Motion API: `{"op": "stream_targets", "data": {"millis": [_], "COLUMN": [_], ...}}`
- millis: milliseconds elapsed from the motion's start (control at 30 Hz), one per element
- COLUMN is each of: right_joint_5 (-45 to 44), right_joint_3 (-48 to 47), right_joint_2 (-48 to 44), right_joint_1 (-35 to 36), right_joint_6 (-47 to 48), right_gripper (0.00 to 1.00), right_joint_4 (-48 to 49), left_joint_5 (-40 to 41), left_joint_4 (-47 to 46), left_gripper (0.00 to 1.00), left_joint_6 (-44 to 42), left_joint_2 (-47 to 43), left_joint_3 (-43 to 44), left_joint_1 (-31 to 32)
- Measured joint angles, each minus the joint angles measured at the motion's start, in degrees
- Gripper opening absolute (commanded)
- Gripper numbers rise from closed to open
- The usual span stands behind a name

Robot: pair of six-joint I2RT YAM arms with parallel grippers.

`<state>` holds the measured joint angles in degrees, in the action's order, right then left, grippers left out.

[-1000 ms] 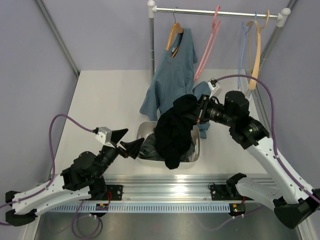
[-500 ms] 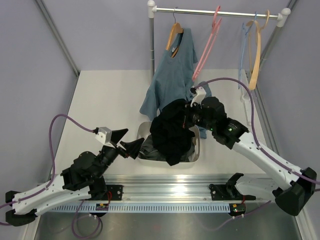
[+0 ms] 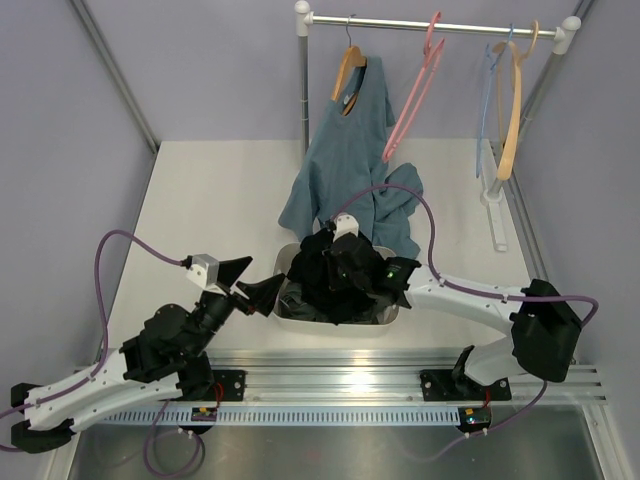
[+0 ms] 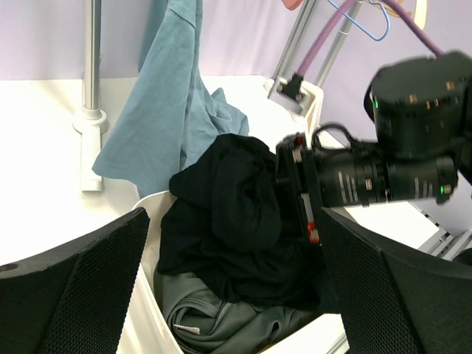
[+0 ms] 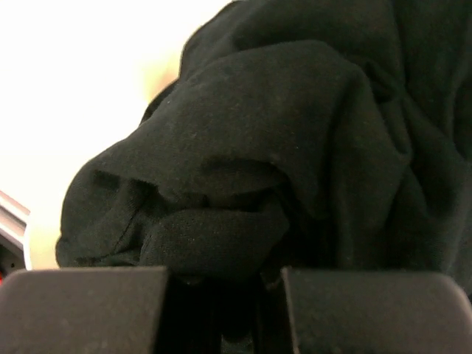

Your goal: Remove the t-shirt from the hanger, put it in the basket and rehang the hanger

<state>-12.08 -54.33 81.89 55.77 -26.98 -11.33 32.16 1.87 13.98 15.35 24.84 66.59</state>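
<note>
Compared with a second ago, my right arm has swung down and to the left. The black short-sleeved cotton t-shirt (image 3: pixel 322 285), which then hung bunched above the tub, now lies heaped in the white rectangular plastic tub (image 3: pixel 392 318), on top of the dark grey clothes (image 4: pixel 221 324). The pink plastic hanger (image 3: pixel 415 95) hangs bare on the white rail (image 3: pixel 430 22), just as before.

The right gripper (image 3: pixel 338 262) is low over the tub. In its wrist view the two fingers (image 5: pixel 88 310) stand close together with a fold of the black cloth pinched between them. The left gripper (image 3: pixel 252 284) has not moved. Its jaws are spread wide and hold nothing, and it sits just beside the tub's left wall.

The tub sits near the table's front edge. The hem of the blue-grey teal shirt (image 3: pixel 345 150), which hangs from a wooden hanger (image 3: pixel 347 65), drapes down to the tub's rear rim, and the rack's upright post (image 3: pixel 303 90) rises behind it. White tabletop (image 3: pixel 210 200) stretches away to the left of the tub.
</note>
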Motion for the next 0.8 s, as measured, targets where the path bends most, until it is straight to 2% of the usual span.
{"op": "stream_targets", "data": {"millis": [233,267,367,467,500,800], "right_joint_5": [-5.88,-6.45,-7.89,-8.44,-8.52,-11.28], "right_joint_3": [4.74,5.25,5.66,5.62,5.51,-1.38], "right_joint_2": [3.08,3.28,2.78,1.25,0.42,-13.33], "right_joint_1": [2.54,2.75,3.85,5.01,5.22,5.42], "right_joint_6": [-7.43,-8.22,-9.55,-9.79,-9.75,-8.72], "right_gripper": [0.06,0.18,0.46,0.54,0.59,0.65], "right_joint_4": [2.16,2.89,3.34,1.49,0.11,-19.74], "left_joint_5": [0.22,0.24,0.5,0.85,0.94,1.33], "left_joint_4": [0.02,0.02,0.02,0.02,0.02,0.02], "left_gripper": [0.99,0.99,0.99,0.99,0.99,0.99], "left_joint_6": [0.02,0.02,0.0,0.0,0.0,0.0], "left_joint_2": [0.0,0.0,0.0,0.0,0.0,0.0], "left_joint_3": [-0.11,-0.11,-0.11,-0.11,-0.11,-0.11], "left_joint_1": [0.0,0.0,0.0,0.0,0.0,0.0]}}
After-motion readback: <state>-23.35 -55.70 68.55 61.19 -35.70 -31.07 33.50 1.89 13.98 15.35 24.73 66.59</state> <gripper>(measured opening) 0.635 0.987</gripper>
